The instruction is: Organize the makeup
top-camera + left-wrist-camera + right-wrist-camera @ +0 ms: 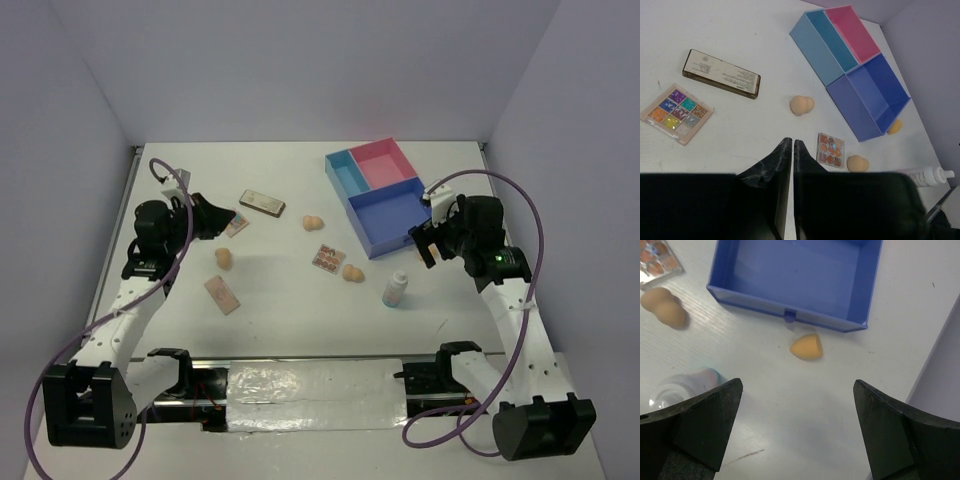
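The makeup lies spread over the white table. A brown-gold palette (262, 203) (721, 73), a multicolour palette (676, 113) and a tan sponge (802, 105) lie ahead of my left gripper (792, 141) (222, 220), which hovers shut on nothing. A small orange-toned palette (328, 258) (831, 149), a second sponge (353, 272) and a white bottle (396, 290) sit mid-table. My right gripper (796, 385) (425, 240) is open above the bare table, with an orange sponge (806, 347) just ahead of its fingers, against the blue compartment's wall.
The blue-and-pink divided tray (352, 190) (790, 310) stands at the back right with its compartments empty. A pinkish palette (222, 294) and another sponge (223, 258) lie near the left arm. Grey walls close in the table on three sides.
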`<state>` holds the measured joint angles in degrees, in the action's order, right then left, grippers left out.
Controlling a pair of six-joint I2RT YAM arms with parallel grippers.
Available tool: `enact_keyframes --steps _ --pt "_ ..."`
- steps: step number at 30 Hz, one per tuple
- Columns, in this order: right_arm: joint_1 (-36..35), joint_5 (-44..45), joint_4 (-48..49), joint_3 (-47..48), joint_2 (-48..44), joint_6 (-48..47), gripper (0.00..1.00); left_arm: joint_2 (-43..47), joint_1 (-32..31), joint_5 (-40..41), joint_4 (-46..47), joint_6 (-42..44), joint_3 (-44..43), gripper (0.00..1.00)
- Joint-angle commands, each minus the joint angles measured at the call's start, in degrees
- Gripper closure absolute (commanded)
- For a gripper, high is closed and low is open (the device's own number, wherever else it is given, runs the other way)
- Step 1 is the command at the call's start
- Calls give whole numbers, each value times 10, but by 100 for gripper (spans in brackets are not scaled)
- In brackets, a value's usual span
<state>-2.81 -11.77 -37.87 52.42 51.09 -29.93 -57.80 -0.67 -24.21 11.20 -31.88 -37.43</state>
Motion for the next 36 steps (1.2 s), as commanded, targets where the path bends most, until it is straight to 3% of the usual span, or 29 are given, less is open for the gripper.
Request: enact_keyframes --steps 1,4,5,8,12,14,15,16,18,19,23,29,36 --pt "-2 37 -28 5 3 -45 0 -13 0 -42 51 0 -32 78" --pt "7 33 -99 23 33 -79 0 -22 0 -54 58 -3 -39 55" --pt "16 31 -128 35 49 -76 0 -27 -1 -58 57 -3 -43 43" --pt "72 -3 -137 38 49 -55 0 -29 -6 -66 54 1 -48 31" --pt "103 -64 -150 30 68 -14 1 -26 -26 -59 47 6 -44 21" --pt "110 -84 -138 26 95 14 17 -27 -34 -57 47 8 -41 19" --pt "115 -86 -129 28 108 28 47 -28 -40 -56 49 8 -39 19" --pt "121 -90 -120 39 121 37 63 -30 -43 -57 49 8 -38 19" --pt "135 -99 -125 64 175 57 76 -33 -50 -56 48 8 -39 19" --pt "141 -122 -135 94 214 65 76 -35 -50 -57 45 9 -41 19" --pt "189 -206 -162 159 297 106 29 -36 -57 -52 36 14 -48 19" --pt "236 -289 -154 167 375 148 24 -38 -71 -44 36 9 -48 19" --pt "258 -293 -105 138 429 204 32 -57 -115 -13 51 -7 -48 18"
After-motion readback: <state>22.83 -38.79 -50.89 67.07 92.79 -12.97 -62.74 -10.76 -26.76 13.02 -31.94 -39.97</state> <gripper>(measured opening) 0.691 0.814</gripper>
